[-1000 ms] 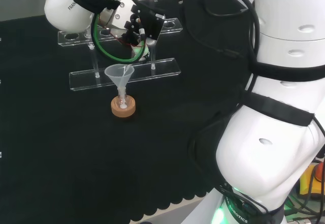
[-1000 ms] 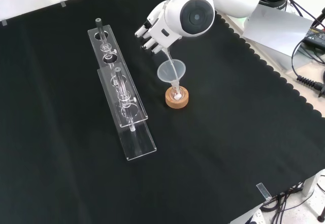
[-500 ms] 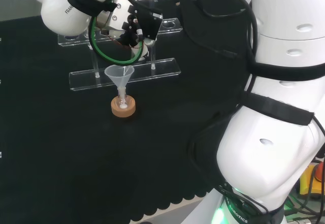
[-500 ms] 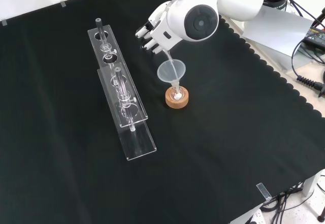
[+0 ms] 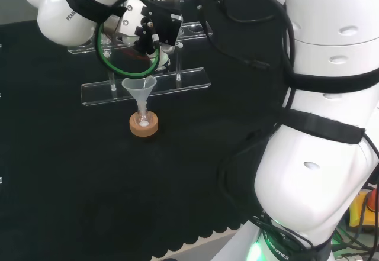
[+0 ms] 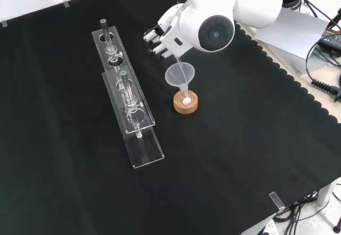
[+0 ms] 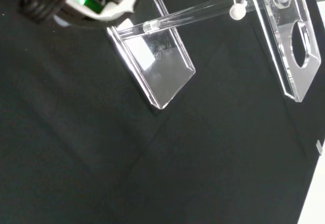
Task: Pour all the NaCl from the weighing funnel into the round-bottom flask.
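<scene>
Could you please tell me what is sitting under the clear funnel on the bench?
The funnel stands in a small flask resting on a cork ring. A little white powder shows in the flask; its underside is hidden by the ring.

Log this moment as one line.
hand: shut on weighing funnel | spout over funnel | flask on cork stand | white powder inside

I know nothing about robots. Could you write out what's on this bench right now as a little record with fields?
Surface: bench covered in black cloth
Robot hand: robot hand above the funnel, fingers curled round a clear weighing funnel that slants down into the funnel's mouth
Funnel: clear funnel standing in the flask's neck
Flask: small round-bottom flask, white powder inside
Stand: cork ring under the flask
Rack: clear plastic rack, left of the flask in the front view
</scene>
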Robot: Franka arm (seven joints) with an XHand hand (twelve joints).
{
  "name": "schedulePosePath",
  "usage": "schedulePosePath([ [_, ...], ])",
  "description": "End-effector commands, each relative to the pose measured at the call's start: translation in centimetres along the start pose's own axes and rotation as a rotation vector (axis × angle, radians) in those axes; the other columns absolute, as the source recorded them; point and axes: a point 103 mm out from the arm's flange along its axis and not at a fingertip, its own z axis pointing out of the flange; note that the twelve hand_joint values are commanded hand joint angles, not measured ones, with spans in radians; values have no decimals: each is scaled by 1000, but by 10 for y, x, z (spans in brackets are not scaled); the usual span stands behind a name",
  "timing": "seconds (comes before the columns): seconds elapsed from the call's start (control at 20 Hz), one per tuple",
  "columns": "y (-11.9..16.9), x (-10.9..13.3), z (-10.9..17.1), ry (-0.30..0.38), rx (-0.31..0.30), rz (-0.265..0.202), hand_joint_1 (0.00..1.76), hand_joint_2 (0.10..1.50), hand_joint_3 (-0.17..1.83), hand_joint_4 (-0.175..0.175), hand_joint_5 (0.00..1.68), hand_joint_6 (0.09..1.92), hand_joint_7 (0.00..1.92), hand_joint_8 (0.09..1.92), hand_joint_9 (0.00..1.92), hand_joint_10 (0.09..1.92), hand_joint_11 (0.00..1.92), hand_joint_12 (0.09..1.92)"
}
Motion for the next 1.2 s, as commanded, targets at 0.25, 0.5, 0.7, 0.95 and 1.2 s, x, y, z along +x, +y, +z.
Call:
schedulePosePath([
  [0.25, 0, 2, -5, -50, 10, 7, 1105, 664, 720, 175, 1186, 854, 635, 646, 1028, 381, 711, 1106],
  [0.5, 1, 6, -8, -83, 20, 9, 1104, 664, 720, 175, 1186, 854, 627, 645, 1022, 381, 706, 1108],
  [0.7, 1, 9, -11, -99, 24, 10, 1104, 664, 720, 175, 1186, 854, 624, 645, 1019, 381, 702, 1110],
  [0.95, 3, 8, -9, -158, -9, 0, 1104, 664, 720, 175, 1186, 853, 622, 645, 1016, 383, 699, 1113],
  [1.2, 2, 9, -13, -185, -29, -1, 1104, 664, 720, 175, 1186, 853, 621, 646, 1014, 384, 697, 1116],
])
